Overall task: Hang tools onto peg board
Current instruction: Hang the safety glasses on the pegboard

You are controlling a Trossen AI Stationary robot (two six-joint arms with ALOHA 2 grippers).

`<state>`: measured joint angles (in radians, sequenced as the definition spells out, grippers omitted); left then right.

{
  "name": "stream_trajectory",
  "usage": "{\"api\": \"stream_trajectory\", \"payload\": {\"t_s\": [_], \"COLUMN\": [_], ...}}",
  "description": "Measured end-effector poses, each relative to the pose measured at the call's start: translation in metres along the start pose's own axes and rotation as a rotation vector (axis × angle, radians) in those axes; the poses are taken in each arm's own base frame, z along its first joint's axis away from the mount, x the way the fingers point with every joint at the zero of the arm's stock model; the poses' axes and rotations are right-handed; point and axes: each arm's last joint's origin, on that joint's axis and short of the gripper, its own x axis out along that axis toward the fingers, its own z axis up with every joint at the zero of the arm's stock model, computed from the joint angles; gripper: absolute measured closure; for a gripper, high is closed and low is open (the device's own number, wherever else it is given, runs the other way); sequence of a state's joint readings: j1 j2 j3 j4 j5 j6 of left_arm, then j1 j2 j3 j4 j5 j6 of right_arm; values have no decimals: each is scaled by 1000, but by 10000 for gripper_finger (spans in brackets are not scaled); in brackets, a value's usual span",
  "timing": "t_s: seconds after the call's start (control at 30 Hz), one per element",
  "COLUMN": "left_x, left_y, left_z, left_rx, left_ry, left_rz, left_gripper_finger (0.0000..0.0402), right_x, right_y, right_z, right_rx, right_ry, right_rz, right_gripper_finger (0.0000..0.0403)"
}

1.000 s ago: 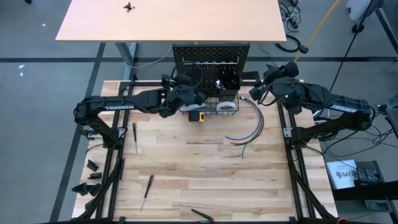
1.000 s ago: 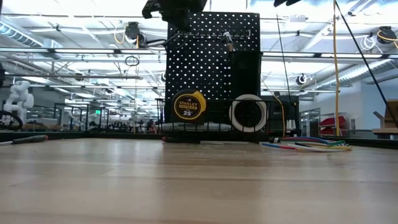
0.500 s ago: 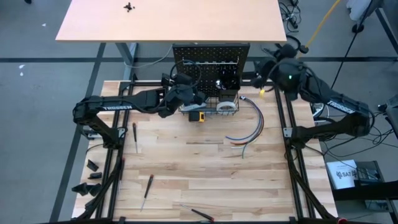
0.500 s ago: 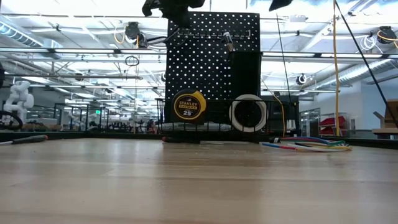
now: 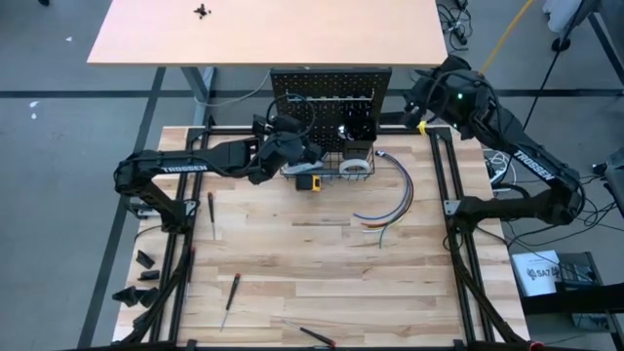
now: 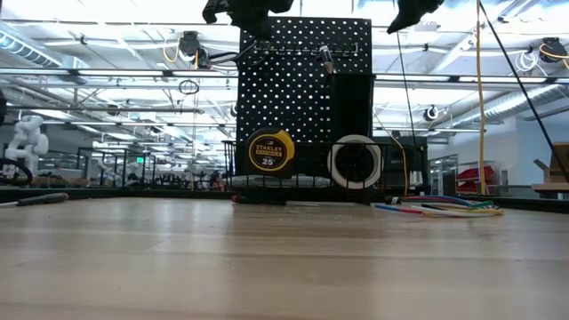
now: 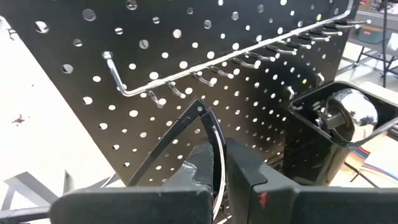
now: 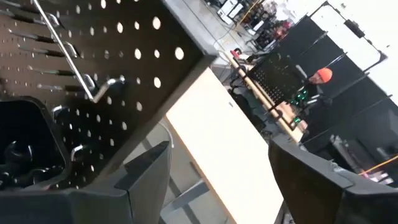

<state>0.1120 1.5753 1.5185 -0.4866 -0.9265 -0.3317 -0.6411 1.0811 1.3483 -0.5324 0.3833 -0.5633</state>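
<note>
Peg board (image 5: 331,107) stands upright at the far edge of the wooden table (image 5: 292,283), black, full of holes, with a hook rail across it. Left gripper (image 5: 300,148) sits right in front of the board; its wrist view shows the two fingers (image 7: 249,174) pressed together on a thin black angled tool (image 7: 202,134), tip just below the chrome rail (image 7: 236,53), not on a hook. High view can't show that grip, only the arm reaching in. Right gripper (image 5: 417,109) is off the board's right edge, above table level; its wrist view shows fingers (image 8: 149,168) spread wide with nothing between them, looking past the board's corner at the peach tabletop (image 8: 217,149) behind, and a person in an orange hat (image 8: 320,76) far back in the room.

Low view shows yellow tape measure (image 6: 269,149) and white tape roll (image 6: 355,162) sitting side by side in the wire basket (image 6: 302,178) at the board's foot, no tool hung on the upper rail (image 6: 327,60), coloured wires (image 6: 440,208) lying on the table to the right. Small black bin (image 7: 336,130) on the board holds a shiny metal piece, seen best from the left wrist.

Overhead shows loose tools on the table: a screwdriver (image 5: 212,213) by the left frame, another (image 5: 230,300) nearer the front, a third (image 5: 310,335) at the front edge.
</note>
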Motion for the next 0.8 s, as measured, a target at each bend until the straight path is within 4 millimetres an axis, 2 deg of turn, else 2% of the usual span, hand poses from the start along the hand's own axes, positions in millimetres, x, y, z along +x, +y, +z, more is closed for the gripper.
{"api": "stream_trajectory", "payload": {"t_s": [0.8], "left_x": [20], "left_y": [17], "left_z": [4], "left_rx": [8], "left_ry": [22], "left_rz": [38], "left_gripper_finger": [388], "right_x": [4], "right_y": [-3], "right_z": [-3], "right_rx": [-1], "right_ry": [14], "right_rz": [8], "right_gripper_finger": [140]}}
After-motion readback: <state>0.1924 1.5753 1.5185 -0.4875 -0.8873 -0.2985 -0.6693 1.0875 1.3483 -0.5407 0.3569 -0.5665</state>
